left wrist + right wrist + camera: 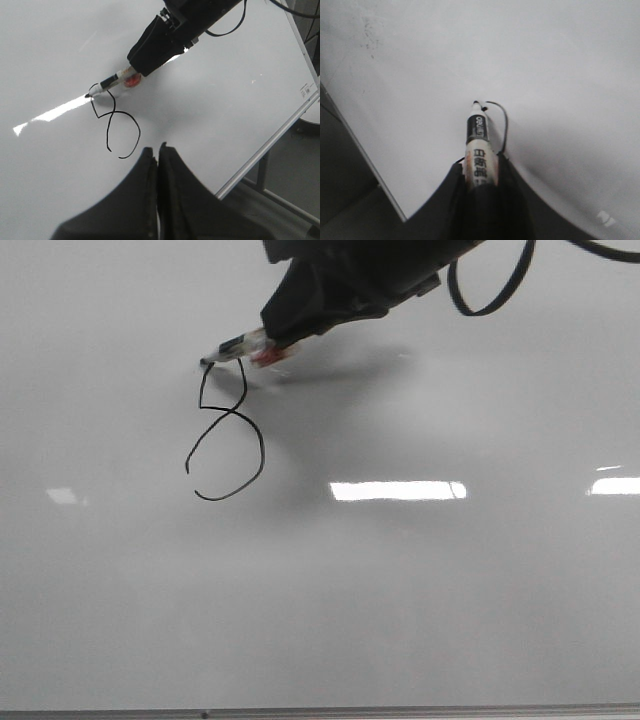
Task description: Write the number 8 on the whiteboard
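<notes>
The whiteboard point(420, 620) fills the front view, glossy pale grey. The number 8 point(225, 440) is a thin black line with a small upper loop and a larger lower loop open at the bottom left; it also shows in the left wrist view point(117, 127). My right gripper point(285, 340) is shut on a white and black marker point(240, 346). The marker tip sits at the top left of the upper loop. The marker shows between the fingers in the right wrist view point(478, 145). My left gripper point(157, 150) is shut and empty, out of the front view.
Bright rectangular light reflections point(398, 490) lie on the board right of the figure. The grey frame edge point(320, 712) runs along the near side. In the left wrist view the board's edge point(270, 145) and a stand leg point(260, 172) show beyond it.
</notes>
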